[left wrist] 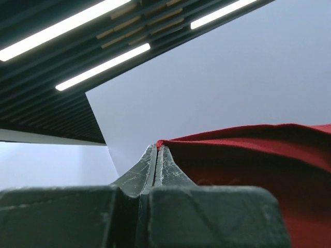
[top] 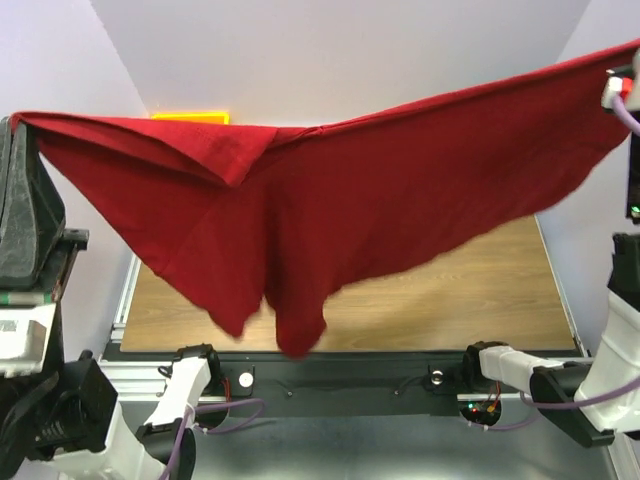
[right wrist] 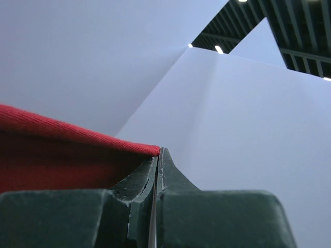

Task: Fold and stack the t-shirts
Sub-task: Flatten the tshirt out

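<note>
The dark red t-shirt (top: 330,210) hangs spread in the air high above the table, stretched between both arms. My left gripper (top: 14,122) is shut on its left corner at the far left of the top view; in the left wrist view the red cloth (left wrist: 258,155) runs off to the right of the closed gripper (left wrist: 157,148). My right gripper (top: 625,70) is shut on the right corner at the upper right edge; in the right wrist view the cloth (right wrist: 62,150) comes in from the left to the closed gripper (right wrist: 159,151). The green, lavender and grey-blue shirts are out of view.
The wooden table (top: 460,300) lies below the hanging shirt. A yellow tray (top: 190,117) peeks out behind the cloth at the back left. White walls enclose the table on the left, back and right.
</note>
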Tool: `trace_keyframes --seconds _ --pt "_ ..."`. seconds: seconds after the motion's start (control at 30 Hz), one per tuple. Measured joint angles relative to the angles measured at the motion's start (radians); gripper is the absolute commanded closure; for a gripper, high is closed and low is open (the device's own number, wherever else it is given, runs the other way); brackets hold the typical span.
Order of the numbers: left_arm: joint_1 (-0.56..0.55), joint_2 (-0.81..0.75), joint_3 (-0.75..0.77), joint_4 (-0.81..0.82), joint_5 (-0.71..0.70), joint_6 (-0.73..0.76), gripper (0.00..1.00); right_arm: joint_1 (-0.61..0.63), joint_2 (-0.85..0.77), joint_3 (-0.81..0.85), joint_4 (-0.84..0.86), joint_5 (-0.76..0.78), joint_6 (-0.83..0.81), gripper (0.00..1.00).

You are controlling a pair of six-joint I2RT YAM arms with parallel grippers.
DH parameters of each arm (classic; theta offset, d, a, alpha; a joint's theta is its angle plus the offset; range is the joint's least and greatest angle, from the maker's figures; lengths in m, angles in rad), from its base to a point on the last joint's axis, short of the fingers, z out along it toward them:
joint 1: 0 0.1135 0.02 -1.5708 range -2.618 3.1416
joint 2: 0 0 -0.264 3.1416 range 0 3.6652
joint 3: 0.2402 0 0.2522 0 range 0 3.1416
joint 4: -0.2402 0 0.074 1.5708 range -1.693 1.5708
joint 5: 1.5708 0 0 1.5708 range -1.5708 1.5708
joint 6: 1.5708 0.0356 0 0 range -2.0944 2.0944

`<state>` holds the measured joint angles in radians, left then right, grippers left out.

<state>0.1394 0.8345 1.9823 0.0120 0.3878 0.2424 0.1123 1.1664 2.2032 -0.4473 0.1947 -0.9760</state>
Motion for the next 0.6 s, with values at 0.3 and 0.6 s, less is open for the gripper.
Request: trace_keyframes --seconds 0.3,0.6 --pt "0.0 0.039 -0.397 0.012 0.069 0.028 1.0 0.0 0.045 -0.465 0.083 -0.078 -0.032 1.0" --pt "-0.024 0.402 -0.908 -0.034 0.187 0.105 1.0 0.0 0.217 -0.96 0.067 -0.228 -0.034 1.0"
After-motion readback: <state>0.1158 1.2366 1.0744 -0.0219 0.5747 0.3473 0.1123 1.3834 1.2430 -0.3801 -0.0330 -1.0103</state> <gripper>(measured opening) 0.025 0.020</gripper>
